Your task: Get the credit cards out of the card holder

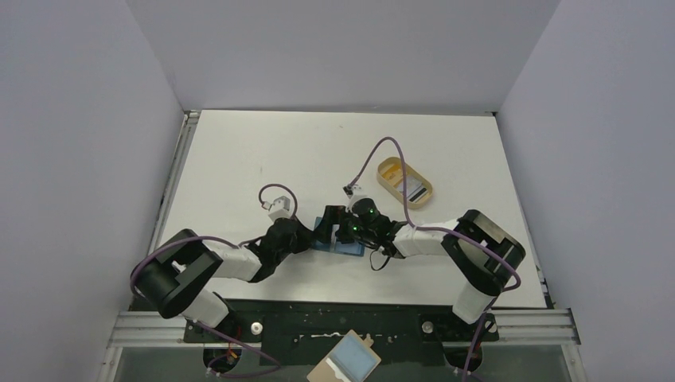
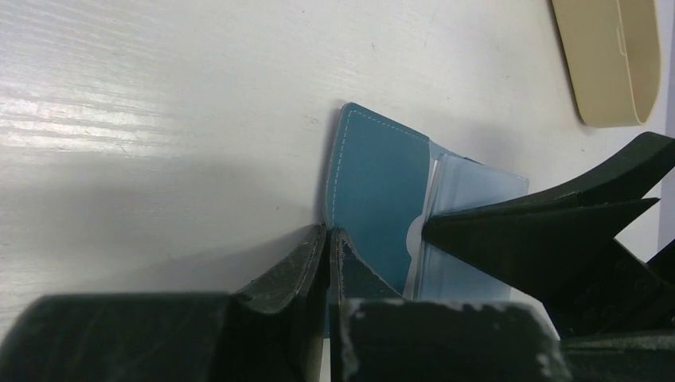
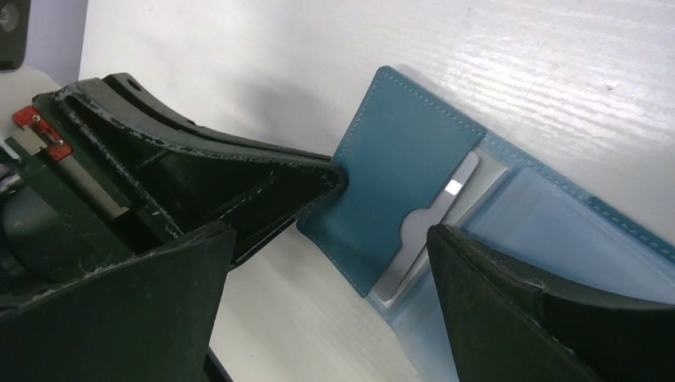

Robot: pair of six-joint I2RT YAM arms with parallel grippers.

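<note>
Just left of centre in the top view, the left tool (image 1: 313, 235) is pinched together on the edge of the card holder (image 3: 398, 175). The holder lies open on the white surface (image 1: 263, 151), its teal flap lying flat. A grey credit card (image 3: 434, 227) pokes out from under that flap; no writing on it can be read. The right tool (image 3: 332, 235) stands wide apart over the pale-blue inside, one finger at the pocket's edge. At upper right, a tan tray (image 1: 386, 169) holds a second card (image 1: 415, 192), its dark markings too small to read.
</note>
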